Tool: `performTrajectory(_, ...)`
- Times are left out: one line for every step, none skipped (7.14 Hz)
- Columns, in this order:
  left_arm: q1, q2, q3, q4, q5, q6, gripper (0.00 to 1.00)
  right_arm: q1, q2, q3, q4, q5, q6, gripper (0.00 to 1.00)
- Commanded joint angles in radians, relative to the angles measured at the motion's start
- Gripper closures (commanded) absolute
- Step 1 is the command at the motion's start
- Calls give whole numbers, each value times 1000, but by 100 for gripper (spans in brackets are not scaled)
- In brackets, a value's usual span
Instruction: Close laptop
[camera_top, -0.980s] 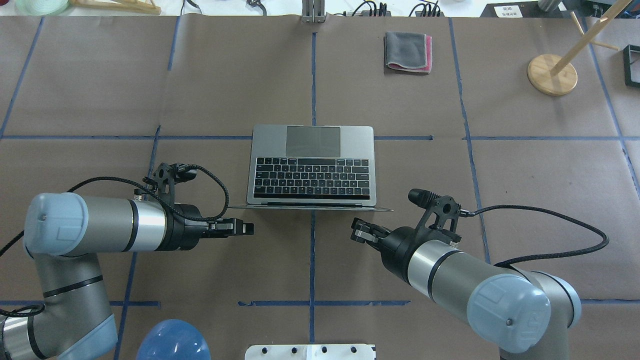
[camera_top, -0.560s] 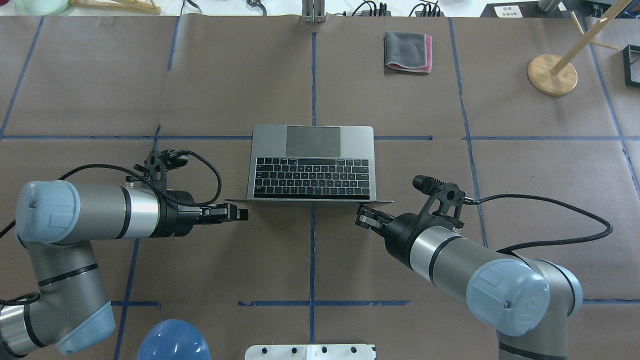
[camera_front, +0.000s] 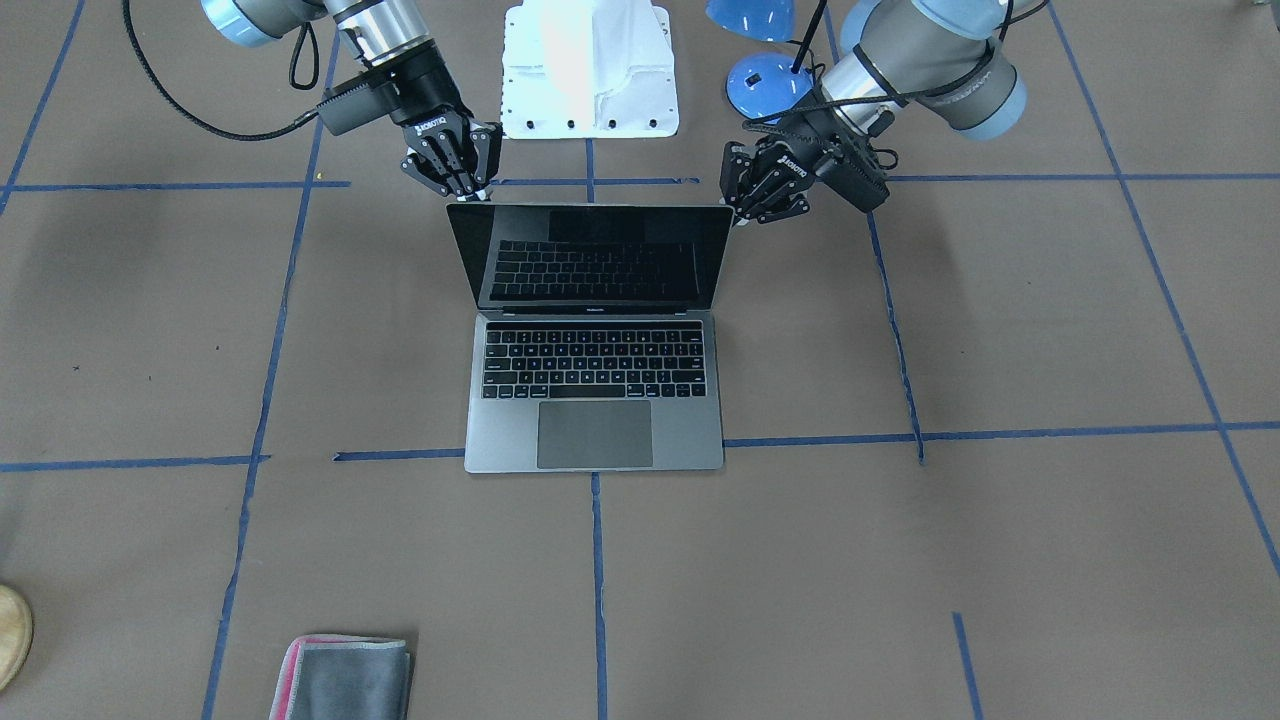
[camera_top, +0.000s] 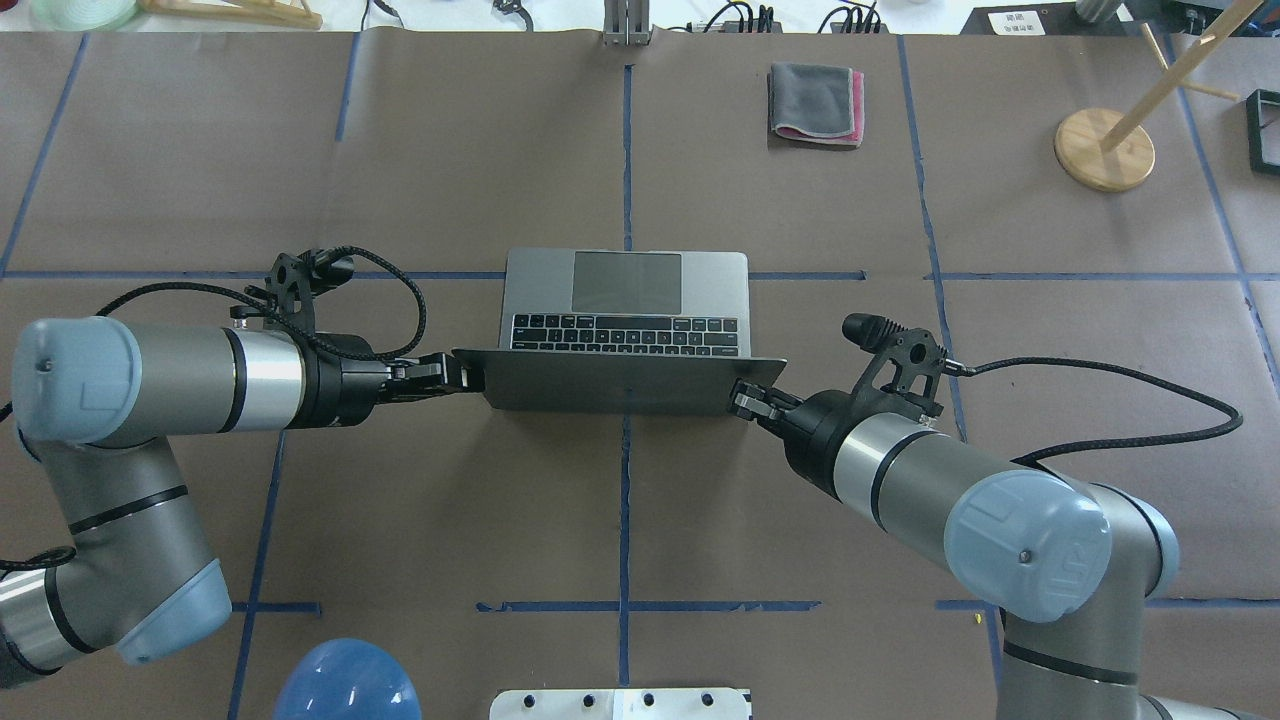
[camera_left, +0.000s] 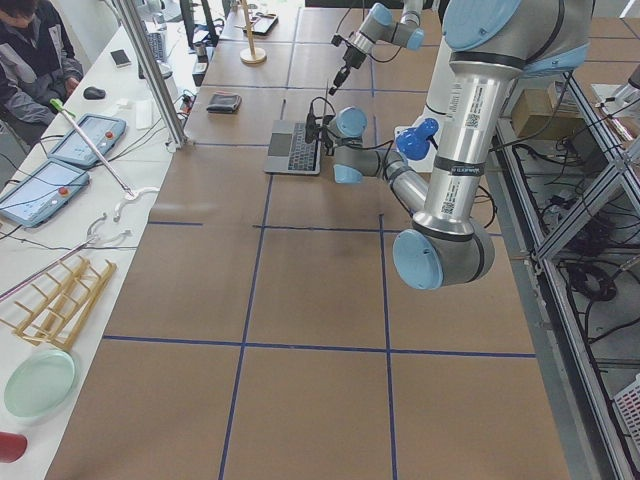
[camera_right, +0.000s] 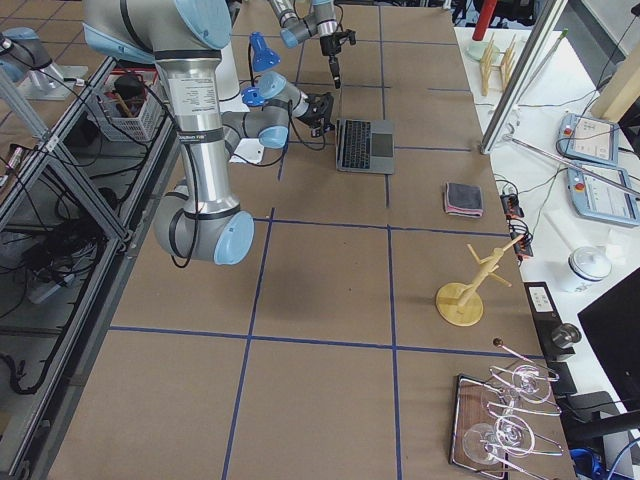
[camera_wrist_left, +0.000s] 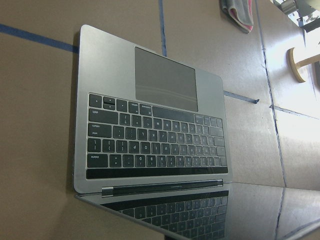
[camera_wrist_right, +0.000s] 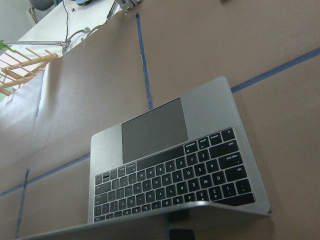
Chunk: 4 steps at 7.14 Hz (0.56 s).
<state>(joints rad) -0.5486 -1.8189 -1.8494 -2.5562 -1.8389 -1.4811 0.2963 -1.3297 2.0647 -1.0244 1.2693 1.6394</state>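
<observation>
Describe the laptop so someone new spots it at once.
On the brown table gridded with blue tape, look at the centre, between the left gripper and right gripper. The laptop sits there partly open: space-grey, black keys, unlike the folded grey cloth far off.

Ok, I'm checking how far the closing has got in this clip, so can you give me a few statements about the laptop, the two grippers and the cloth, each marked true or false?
1. The left gripper is at a top corner of the laptop lid. True.
2. The laptop is fully shut. False: the lid is up, leaning over the keyboard, with keys and trackpad showing.
3. The screen is dark. True.
4. The right gripper rests on the trackpad. False: it is at the lid's other top corner.
5. The grey cloth lies on the keyboard. False: it lies on the table, apart from the laptop, on the side far from the robot.
</observation>
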Motion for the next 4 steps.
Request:
performTrajectory(-11,-20,6,13,1,-15,100,18,36,-37,0,5,-1,99)
performTrajectory(-19,-20,9,17,1,-15,100,27,37,-40,0,10,-1,99)
performTrajectory(-28,-45,15,48,1,-16,100,53,37,-44,-2,54,-1,99)
performTrajectory(-31,-65,22,80,1,-15,100,76,37,-52,-6,73,-1,99)
